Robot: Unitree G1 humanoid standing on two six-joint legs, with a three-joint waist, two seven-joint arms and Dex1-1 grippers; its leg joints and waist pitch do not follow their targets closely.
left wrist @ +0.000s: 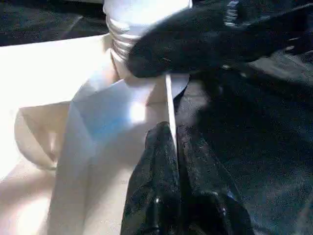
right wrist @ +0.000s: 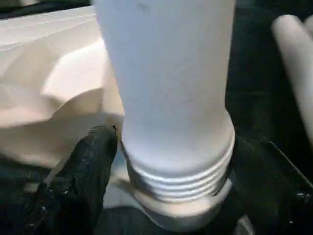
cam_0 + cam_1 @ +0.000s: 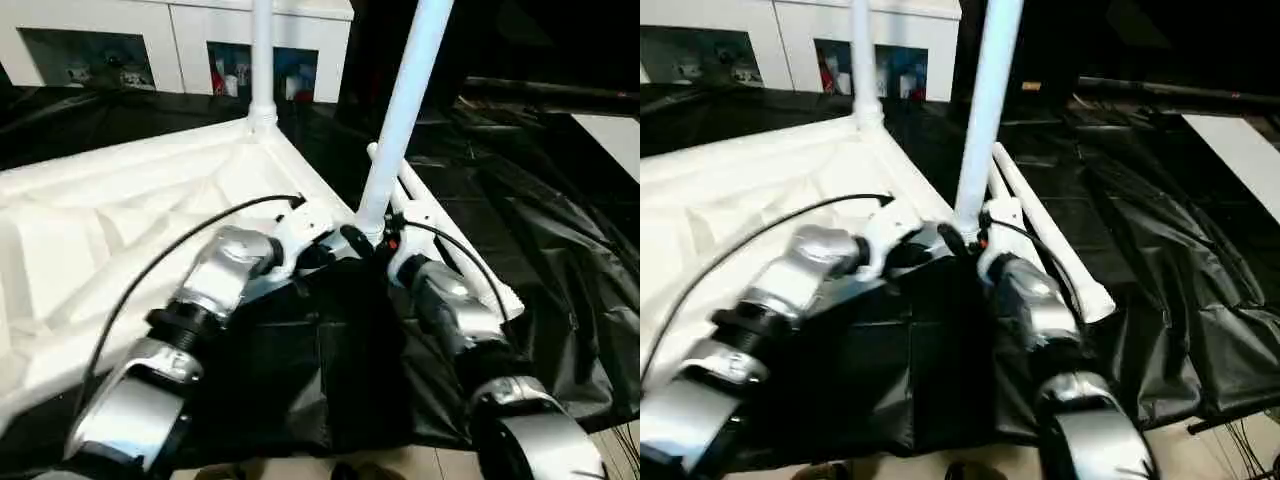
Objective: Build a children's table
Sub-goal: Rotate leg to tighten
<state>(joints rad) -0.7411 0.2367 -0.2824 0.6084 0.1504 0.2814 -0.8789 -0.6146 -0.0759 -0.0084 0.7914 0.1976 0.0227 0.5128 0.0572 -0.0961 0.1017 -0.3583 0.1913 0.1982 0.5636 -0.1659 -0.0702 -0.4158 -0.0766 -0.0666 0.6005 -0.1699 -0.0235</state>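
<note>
While the small white plastic children's table (image 3: 120,220) lies ribbed underside up on the black-cloth-covered counter (image 3: 560,260), the left tool (image 1: 172,134) rests pressed together at its near right corner. The right tool (image 2: 171,161) stands apart around the threaded base of a white tapered tube leg (image 3: 405,110) there. No writing is readable.

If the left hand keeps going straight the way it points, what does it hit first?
Most likely the right hand's black finger, in front of the threaded base of the near leg at its corner socket; the left hand is shut on the tabletop's thin rim, pointing along it. Depth is uncertain.
</note>
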